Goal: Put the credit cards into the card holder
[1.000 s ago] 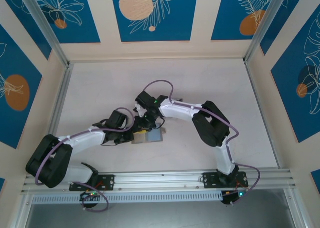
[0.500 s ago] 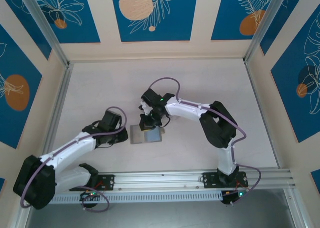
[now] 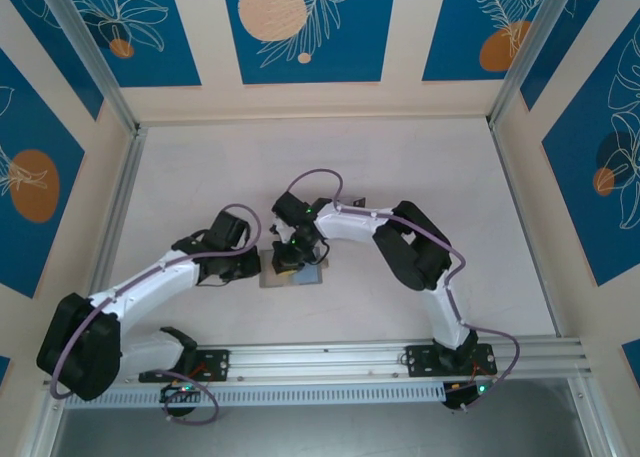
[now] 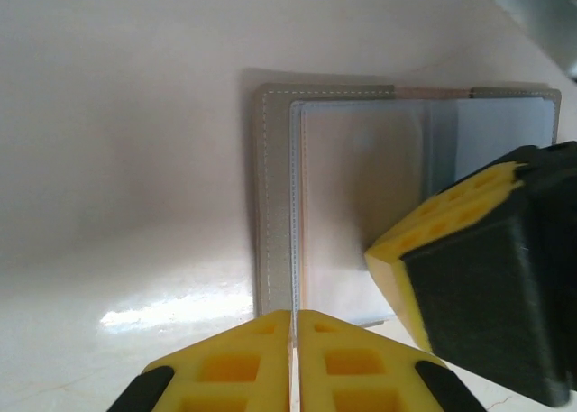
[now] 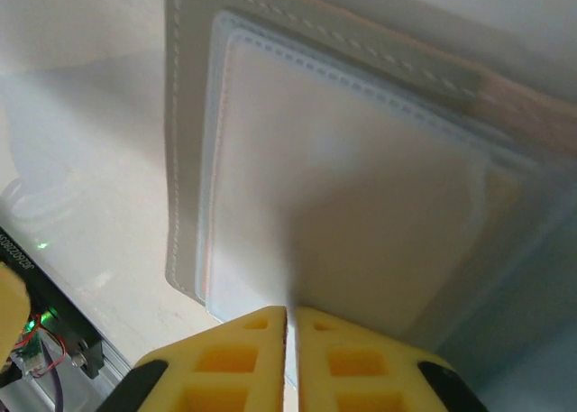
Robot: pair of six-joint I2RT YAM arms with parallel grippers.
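Too small to read: white print on the circuit board (image 5: 50, 335), off the near-left corner of the card holder (image 5: 191, 160) in the right wrist view. Plain matte grey on the holder itself, with pale stitching round its rim and a clear pocket (image 4: 361, 187) over its face.

At the holder's left edge in the top view: left gripper (image 4: 293, 317), 2 yellow pads pressed flat together, closed, tips right at the holder's rim.

Along the holder's far edge: a tan strip (image 4: 433, 93). Card or not, cannot tell.

Over the holder's middle, tip down on the clear pocket: right gripper (image 5: 290, 313), pads drawn to a narrow gap, not quite closed. Whether anything thin sits between them, cannot tell.
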